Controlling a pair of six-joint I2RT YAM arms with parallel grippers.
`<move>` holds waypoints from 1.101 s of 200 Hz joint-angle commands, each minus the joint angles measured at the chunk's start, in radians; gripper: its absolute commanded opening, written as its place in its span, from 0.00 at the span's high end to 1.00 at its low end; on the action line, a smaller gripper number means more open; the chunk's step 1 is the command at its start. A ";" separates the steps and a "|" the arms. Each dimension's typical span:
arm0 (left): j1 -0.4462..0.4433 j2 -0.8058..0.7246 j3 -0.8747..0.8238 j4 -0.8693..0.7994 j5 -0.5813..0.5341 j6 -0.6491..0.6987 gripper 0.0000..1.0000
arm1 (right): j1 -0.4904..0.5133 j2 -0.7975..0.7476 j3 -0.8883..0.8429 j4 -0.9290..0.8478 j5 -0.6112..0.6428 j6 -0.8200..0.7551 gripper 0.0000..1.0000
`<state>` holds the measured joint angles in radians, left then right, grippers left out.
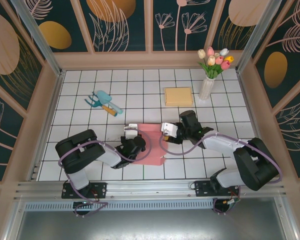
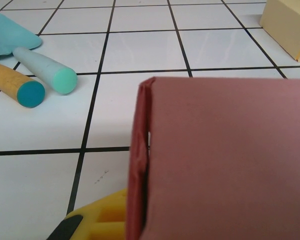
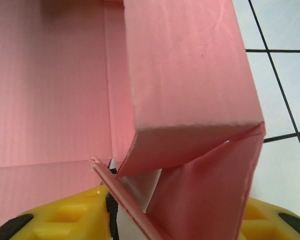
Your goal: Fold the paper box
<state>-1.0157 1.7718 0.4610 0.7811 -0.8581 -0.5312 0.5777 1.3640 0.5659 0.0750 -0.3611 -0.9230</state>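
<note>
Yellow fingers (image 3: pixel 55 220) of the right gripper (image 1: pixel 166 130) sit at the bottom of the right wrist view, one at the lower left and one at the lower right. They stand partly apart and straddle a folded side wall of the paper box (image 1: pixel 155 137). Whether the pads press that wall cannot be told.

In the top view the box lies on the tiled table (image 1: pixel 90 165) at centre frame, between the two grippers. The left gripper (image 1: pixel 132 132) is at the box's upper left corner. Its jaws are closed, apparently pinching the raised left wall. One finger (image 2: pixel 97 220) shows beside the doubled edge in the left wrist view.

Handling, by judgement:
- Weight: very light; an unheld box probably slides under a push.
- Stiffness: panels look thin but flat, and likely bend only along the scored creases.
- Surface: matte pink, likely not slippery.
- Fragility: the edge at the doubled wall looks slightly ragged, so hard pinching may crush or tear it.
- Grip point: the upper edge of a wall, close to a corner crease.

Markings: no brand, label or writing is readable on the box, the yellow block (image 1: pixel 178 96) or the tool handles (image 2: pixel 27 82).
</note>
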 commanded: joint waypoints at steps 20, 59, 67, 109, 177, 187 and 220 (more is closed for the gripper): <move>-0.005 0.023 0.030 -0.044 -0.018 -0.037 1.00 | 0.045 -0.033 -0.041 0.070 -0.084 0.068 0.59; -0.005 0.024 0.037 -0.070 -0.029 -0.062 1.00 | 0.091 -0.069 -0.083 0.126 -0.081 0.153 0.61; -0.006 0.023 0.038 -0.075 -0.031 -0.068 1.00 | 0.100 -0.080 -0.096 0.142 -0.080 0.168 0.60; -0.005 0.017 0.044 -0.089 -0.030 -0.084 1.00 | 0.136 -0.145 -0.143 0.198 -0.003 0.276 0.59; -0.005 0.015 0.034 -0.046 0.018 -0.060 1.00 | 0.154 -0.179 -0.154 0.293 0.073 0.499 0.63; -0.006 0.013 0.032 -0.048 0.014 -0.060 1.00 | 0.153 -0.180 -0.160 0.311 0.046 0.508 0.63; -0.006 -0.003 0.022 -0.043 0.009 -0.058 1.00 | 0.149 -0.184 -0.178 0.373 0.019 0.553 0.65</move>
<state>-1.0157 1.7763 0.4839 0.7368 -0.8745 -0.5995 0.7143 1.2098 0.3946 0.3099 -0.2459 -0.4374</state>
